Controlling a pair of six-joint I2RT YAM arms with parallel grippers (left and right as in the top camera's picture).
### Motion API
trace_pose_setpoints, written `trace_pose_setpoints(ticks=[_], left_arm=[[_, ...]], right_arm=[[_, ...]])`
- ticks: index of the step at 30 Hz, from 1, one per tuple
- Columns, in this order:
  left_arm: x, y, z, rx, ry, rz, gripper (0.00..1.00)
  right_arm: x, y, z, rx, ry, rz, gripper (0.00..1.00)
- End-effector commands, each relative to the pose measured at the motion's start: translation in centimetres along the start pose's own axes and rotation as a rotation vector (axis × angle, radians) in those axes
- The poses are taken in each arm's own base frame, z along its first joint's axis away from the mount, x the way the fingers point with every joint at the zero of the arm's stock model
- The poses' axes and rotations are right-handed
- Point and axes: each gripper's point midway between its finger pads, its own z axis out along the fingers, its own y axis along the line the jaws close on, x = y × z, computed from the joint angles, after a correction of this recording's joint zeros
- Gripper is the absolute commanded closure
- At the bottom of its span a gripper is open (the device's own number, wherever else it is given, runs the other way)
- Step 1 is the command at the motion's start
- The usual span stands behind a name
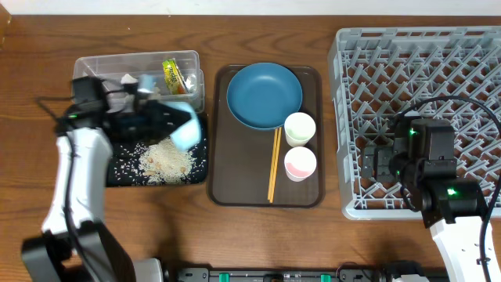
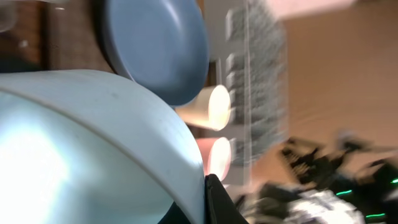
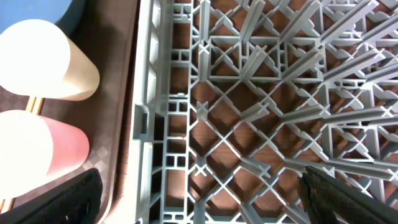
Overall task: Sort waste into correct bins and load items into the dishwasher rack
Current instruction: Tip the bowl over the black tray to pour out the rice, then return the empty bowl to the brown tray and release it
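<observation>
Wooden desk [image 1: 23,157]. We log bowl [image 1: 185,130]: judged light, stiff, slick. Left gripper [image 1: 166,124] clamps rim, best hold, above rice [image 1: 164,160]. Right gripper [image 3: 199,196] spread, empty, over rack [image 1: 407,47].

Left arm [image 1: 74,184]: long white rounded shell links, black joint housings, black base link. Black boxy wrist block [image 1: 88,92] carries a small green LED [image 1: 73,116], with thin black cables beside it. Right arm [image 1: 470,243]: same white shell, square black wrist module [image 1: 429,143], two green LEDs lit, and a black cable loop [image 1: 438,103] above. Right-gripper fingers [image 3: 74,198]: matte black, tapered, faintly textured.
</observation>
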Motion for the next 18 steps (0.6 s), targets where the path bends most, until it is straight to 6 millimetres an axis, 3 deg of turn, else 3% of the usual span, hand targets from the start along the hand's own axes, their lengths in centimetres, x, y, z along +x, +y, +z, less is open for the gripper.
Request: trace_pose_setpoints(ticks=[1,8,12,18], left_arm=[[1.2,1.0,2.6,-0.235,0.038,0.14,0.94],[6.0,1.1,9.4,-0.496,0.211,0.402,0.94],[8.2,2.3,11.8,-0.614,0.282,0.475,0.94],[10.5,3.9,14.5,-0.655,0.372,0.502,0.93]], right_arm=[[-0.8,0.2,-0.6,-0.007,-0.024,0.005,0.01],[-0.8,0.2,-0.6,-0.007,-0.023,0.005,0.01],[-0.8,0.2,-0.6,-0.007,-0.023,0.005,0.01],[-0.8,0.2,-0.6,-0.007,-0.023,0.005,0.01]])
